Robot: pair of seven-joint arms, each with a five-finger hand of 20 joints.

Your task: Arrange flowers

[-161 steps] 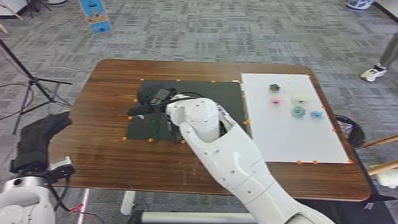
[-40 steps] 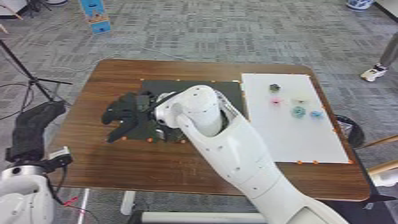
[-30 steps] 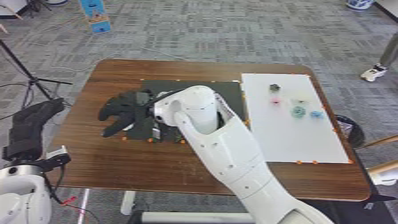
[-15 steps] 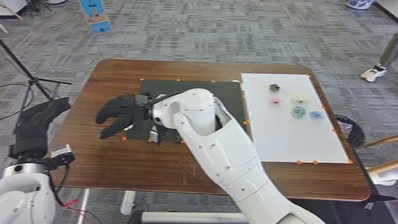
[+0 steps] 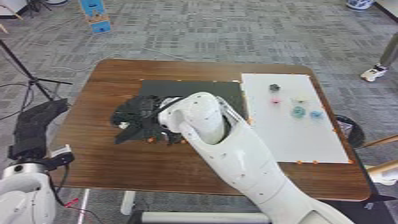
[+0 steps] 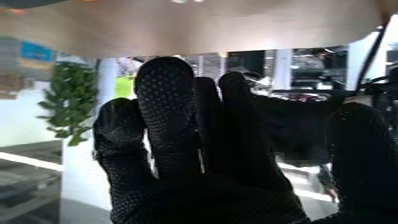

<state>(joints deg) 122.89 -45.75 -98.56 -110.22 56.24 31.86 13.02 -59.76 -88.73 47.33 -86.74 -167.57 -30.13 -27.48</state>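
Right hand (image 5: 138,117): located over the near left part of the black mat (image 5: 191,87); fingers extended, thumb apart from them. Left hand (image 5: 37,125): at the left edge of the desk (image 5: 115,170), fingers extended together toward the far side. Flowers: dark (image 5: 274,87), pink (image 5: 275,100), pale (image 5: 298,98), teal (image 5: 298,112) and blue (image 5: 316,115), lying on the white sheet (image 5: 302,145), right side.

Grey patterned carpet (image 5: 222,30) spans the head view's top, with a narrow blue panel (image 5: 95,15) at upper left, a black tripod (image 5: 34,79) at left and a blue-and-white pot (image 5: 360,4) at upper right. The right wrist view has a leafy green plant (image 6: 69,97).
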